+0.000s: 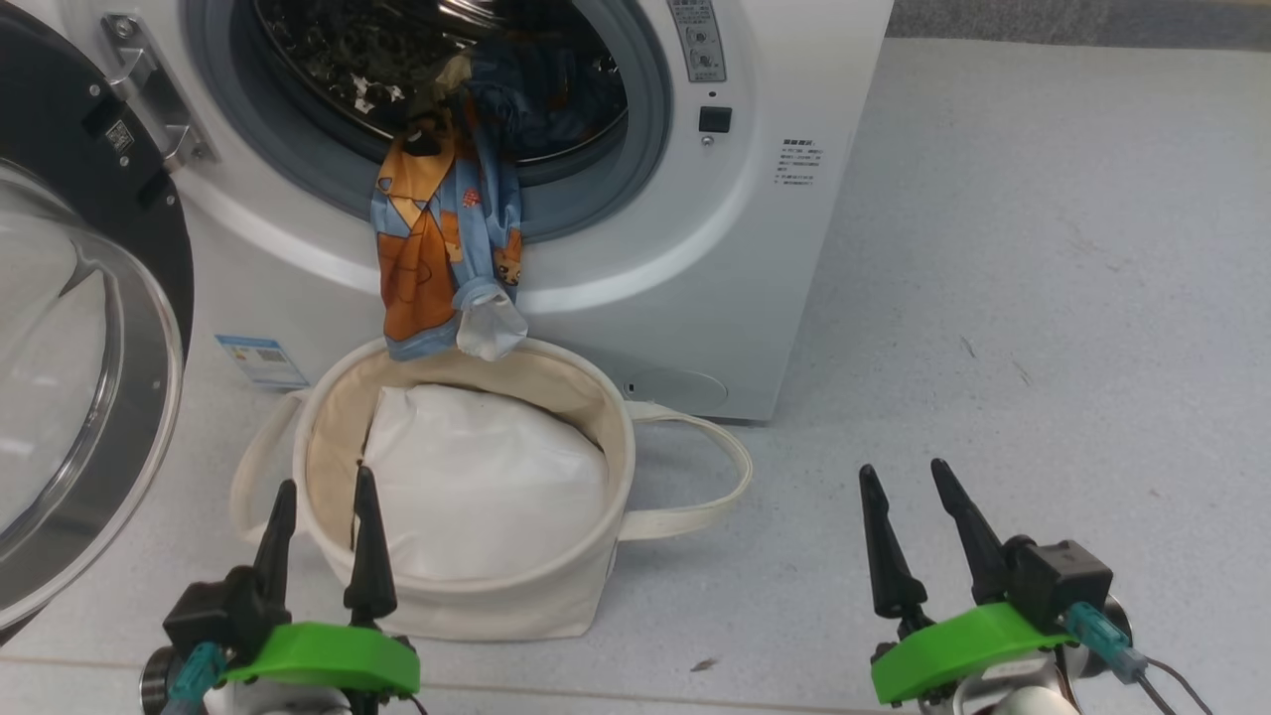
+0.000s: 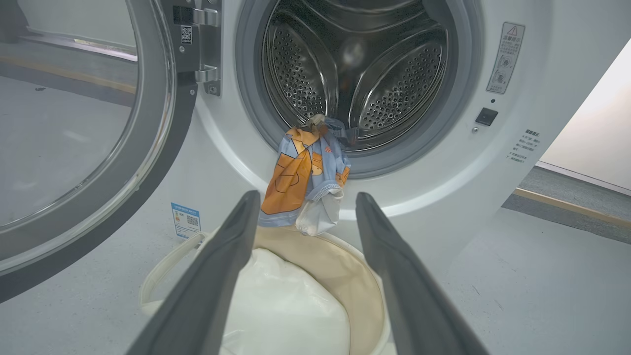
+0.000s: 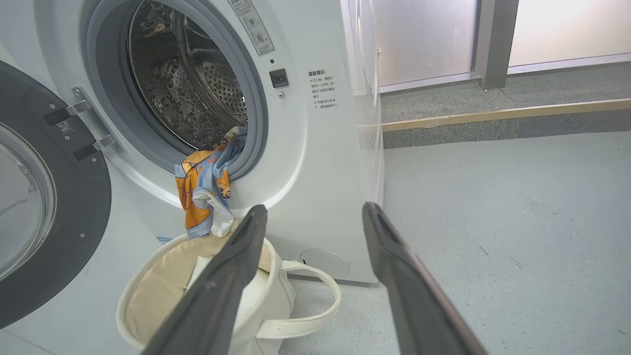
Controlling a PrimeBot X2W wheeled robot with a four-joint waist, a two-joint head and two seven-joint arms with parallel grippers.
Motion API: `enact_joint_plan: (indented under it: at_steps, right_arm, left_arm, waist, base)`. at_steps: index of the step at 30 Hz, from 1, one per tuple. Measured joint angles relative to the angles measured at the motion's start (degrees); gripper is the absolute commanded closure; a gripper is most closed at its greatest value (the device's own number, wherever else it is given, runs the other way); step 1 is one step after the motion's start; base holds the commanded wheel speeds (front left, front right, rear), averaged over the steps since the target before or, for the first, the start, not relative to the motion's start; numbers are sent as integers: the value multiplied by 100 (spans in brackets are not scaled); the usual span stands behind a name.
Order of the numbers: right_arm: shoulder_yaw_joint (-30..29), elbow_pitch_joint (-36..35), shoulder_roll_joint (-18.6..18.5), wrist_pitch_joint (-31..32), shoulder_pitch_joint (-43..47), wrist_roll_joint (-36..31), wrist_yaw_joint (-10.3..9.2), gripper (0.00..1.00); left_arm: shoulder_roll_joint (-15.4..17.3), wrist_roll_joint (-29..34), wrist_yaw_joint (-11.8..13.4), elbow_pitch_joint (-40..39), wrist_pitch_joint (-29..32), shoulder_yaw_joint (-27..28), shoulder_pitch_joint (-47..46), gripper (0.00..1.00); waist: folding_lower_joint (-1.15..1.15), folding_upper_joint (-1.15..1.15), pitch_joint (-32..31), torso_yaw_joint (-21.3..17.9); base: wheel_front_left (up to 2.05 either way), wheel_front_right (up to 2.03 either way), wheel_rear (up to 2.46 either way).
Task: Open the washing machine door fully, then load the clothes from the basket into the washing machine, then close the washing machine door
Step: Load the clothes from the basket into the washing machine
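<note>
Standing at the back is the big white washing machine [image 1: 775,248], on a grey floor [image 1: 1043,298]. Its round hole shows the shiny steel drum inside, with a grey rubber ring around it. The washing machine door [image 1: 60,397] is swung wide out to the left on its metal hinges. It has a fat black ring and a see-through glass bowl in the middle.

Right in front of the machine sits the basket [image 1: 556,596]. It is round and cream, and its two long loop handles stick out to each side. A plain white puffy bundle [image 1: 487,497] lies inside and fills most of it.

The clothes [image 1: 437,248] are blue with orange-brown cartoon figures. They are half in and half out. One part lies in the mouth of the drum. The rest hangs down over the grey ring and the white front. The bottom end, with a bit of cream lining, hangs at the back rim of the basket. I cannot tell if it touches the rim.

The left gripper [image 1: 326,480] hangs at the near edge of the basket. Its two dark fingers are spread apart and nothing is between them. The right gripper [image 1: 903,467] hangs over bare floor, well apart from the basket. Its fingers are spread too, and it holds nothing.

A small blue sticker [image 1: 260,359] sits low on the machine's front, just left of the basket.
</note>
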Motion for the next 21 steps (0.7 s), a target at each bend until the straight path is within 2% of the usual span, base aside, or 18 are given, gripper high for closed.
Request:
enact_joint_plan:
  at_steps: [21]
  right_arm:
    - [-23,-31,0,0,-41,-21,0,0]
  left_arm:
    - [0,-86,102,157,0,-153,-153,0]
  waist:
    - [0,0,263,-90]
  base:
    - [0,0,0]
